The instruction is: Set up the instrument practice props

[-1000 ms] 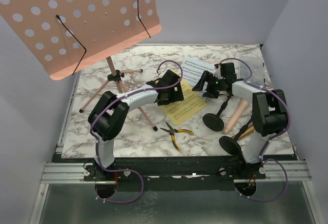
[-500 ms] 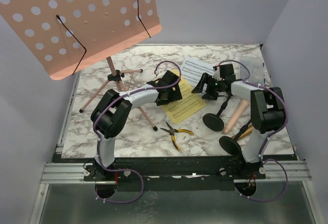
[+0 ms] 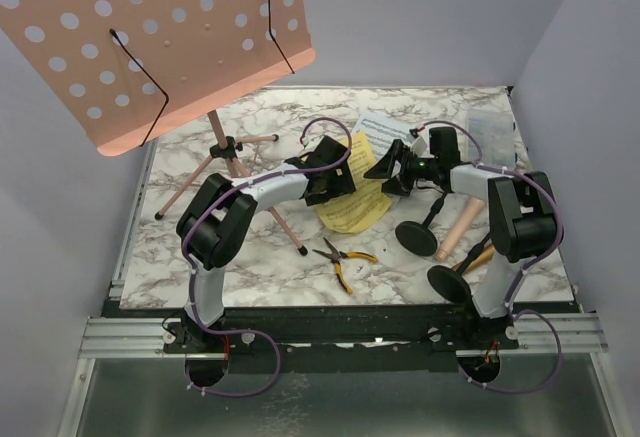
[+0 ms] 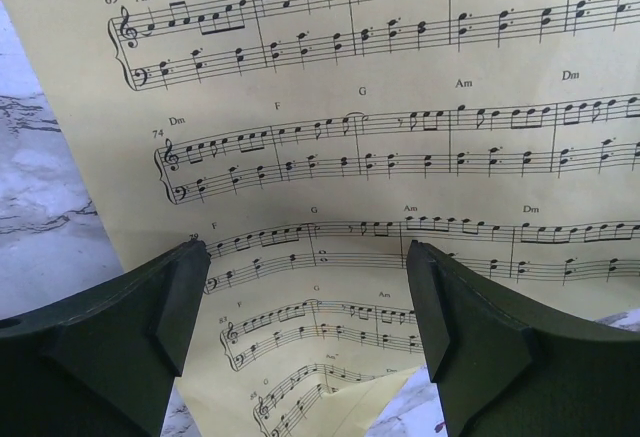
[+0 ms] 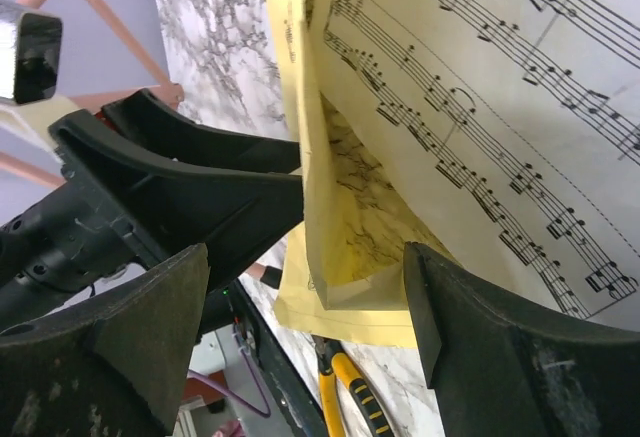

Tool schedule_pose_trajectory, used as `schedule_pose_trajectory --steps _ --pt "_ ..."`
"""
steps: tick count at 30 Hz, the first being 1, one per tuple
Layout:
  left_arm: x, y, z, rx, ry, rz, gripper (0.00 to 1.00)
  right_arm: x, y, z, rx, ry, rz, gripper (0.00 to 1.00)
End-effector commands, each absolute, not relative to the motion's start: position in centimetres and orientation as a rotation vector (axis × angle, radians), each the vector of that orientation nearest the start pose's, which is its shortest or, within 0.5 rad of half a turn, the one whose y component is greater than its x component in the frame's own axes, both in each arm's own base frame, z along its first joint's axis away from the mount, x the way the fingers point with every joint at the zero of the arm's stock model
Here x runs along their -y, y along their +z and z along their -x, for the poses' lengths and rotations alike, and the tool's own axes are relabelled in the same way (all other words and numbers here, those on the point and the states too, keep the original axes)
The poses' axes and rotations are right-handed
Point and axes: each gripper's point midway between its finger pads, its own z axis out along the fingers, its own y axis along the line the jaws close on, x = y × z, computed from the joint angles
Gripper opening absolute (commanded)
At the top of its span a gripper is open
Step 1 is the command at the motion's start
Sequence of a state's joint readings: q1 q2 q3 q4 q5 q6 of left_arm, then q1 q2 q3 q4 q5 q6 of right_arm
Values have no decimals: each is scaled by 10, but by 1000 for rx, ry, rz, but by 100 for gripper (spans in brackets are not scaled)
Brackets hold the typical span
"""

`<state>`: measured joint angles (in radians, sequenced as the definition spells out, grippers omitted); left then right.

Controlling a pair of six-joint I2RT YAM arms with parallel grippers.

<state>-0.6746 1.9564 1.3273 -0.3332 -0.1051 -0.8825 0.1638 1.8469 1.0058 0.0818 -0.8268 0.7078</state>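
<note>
Sliding toward 9 o'clock over the past second, the right gripper (image 3: 388,169) has closed in on the yellow page (image 3: 352,207), whose 3 o'clock side, flat before, now buckles up off the worktop (image 3: 260,257).

At 10 o'clock stands the pink music rack (image 3: 150,37), upright on its tripod, its perforated desk bare. The yellow page sits at the centre. The white page (image 3: 378,127) lies at 1 o'clock, partly under the yellow one.

The left gripper (image 3: 342,179) hangs just over the yellow page's 9 o'clock side, jaws spread wide with the printed staves showing between them and nothing grasped. The right gripper faces it from 3 o'clock, also released, and the raised yellow edge stands between its fingers without being pinched.

At 4 o'clock are two black round-based holders (image 3: 416,238), the second (image 3: 448,283) nearer the arm bases. The pink microphone (image 3: 458,227) lies between them, and the gold microphone (image 3: 480,257) is just beside it. Yellow-handled pliers (image 3: 342,257) lie at 6 o'clock.
</note>
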Motion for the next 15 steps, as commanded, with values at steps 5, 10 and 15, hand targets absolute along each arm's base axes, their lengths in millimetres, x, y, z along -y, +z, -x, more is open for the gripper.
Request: schedule_pose_trajectory --steps 5,10,15 --pt "300 0 -340 -2697 -420 281 88 -218 95 -380 -2324 1417 51 84" --pt "300 -2 -339 -2697 -409 265 88 -218 82 -396 -2332 1378 167 86" --pt "301 -4 -339 -2703 -406 258 88 -219 74 -402 -2363 1386 233 90"
